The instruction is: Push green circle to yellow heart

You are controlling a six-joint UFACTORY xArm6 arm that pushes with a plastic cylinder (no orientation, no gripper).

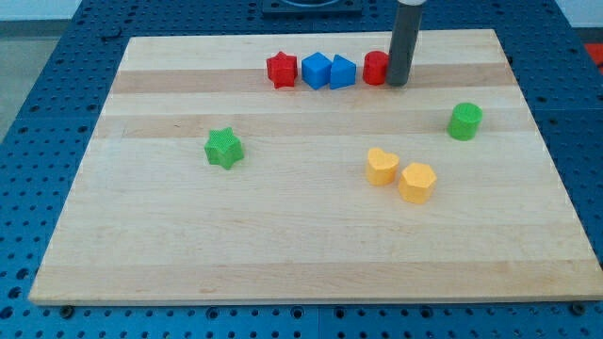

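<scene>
The green circle [464, 121] sits near the view's right edge of the wooden board. The yellow heart [382, 167] lies lower and to its left, touching a yellow hexagon-like block [417, 182] on its right. My tip [398, 83] is at the view's top, right beside a red round block [375, 68], well above and left of the green circle.
A red star [281, 70], a blue cube [316, 71] and a blue wedge-like block [342, 72] stand in a row at the view's top. A green star [224, 148] lies at the left. The wooden board [188, 245] rests on a blue perforated table.
</scene>
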